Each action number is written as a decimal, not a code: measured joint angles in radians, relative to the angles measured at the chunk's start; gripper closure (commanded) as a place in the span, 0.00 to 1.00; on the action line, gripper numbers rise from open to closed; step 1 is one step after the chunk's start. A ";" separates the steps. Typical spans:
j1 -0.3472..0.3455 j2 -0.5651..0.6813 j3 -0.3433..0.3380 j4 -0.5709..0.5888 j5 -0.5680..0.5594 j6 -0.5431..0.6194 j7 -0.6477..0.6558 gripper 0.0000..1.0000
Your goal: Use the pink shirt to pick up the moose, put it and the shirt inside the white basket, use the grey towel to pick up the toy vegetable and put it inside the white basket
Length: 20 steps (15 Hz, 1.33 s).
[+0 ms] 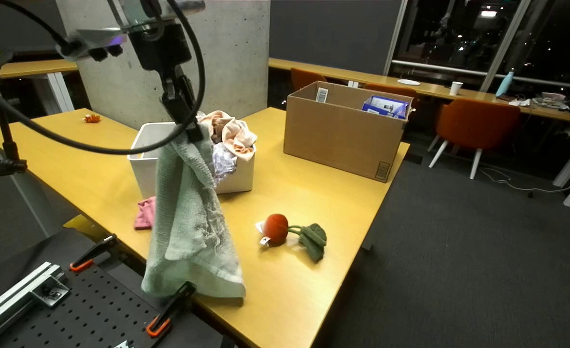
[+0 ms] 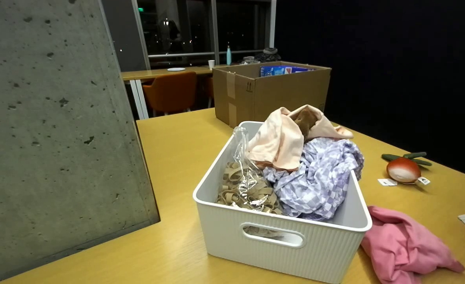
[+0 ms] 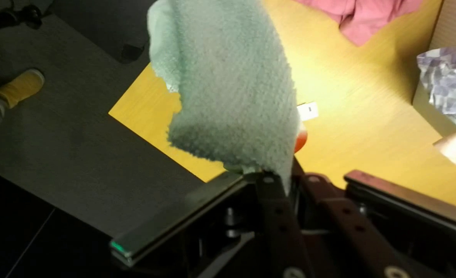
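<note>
In an exterior view the pincer is gripping the grey towel by its upper end; towel is hanging in loose folds in front of the white basket, can't tell if its hem is touching the bench. The toy vegetable is lying on the bench near the towel, leaves pointing away from it. A cardboard box is standing farther back with a blue pack sitting inside. In an exterior view the pale pink shirt is lying heaped on the basket's far end, the moose partly wrapped in it and showing as a brown patch. A checked cloth is bunching up beside the shirt and spilling over the rim; a clear bag of tan strips is lying in the basket too. A rose-pink cloth is lying on the bench just beside the basket. In the wrist view the towel is covering most of the toy vegetable, a red sliver and a white tag showing past its edge.
</note>
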 measured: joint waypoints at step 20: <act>-0.173 0.373 -0.184 0.355 0.193 0.013 -0.268 0.98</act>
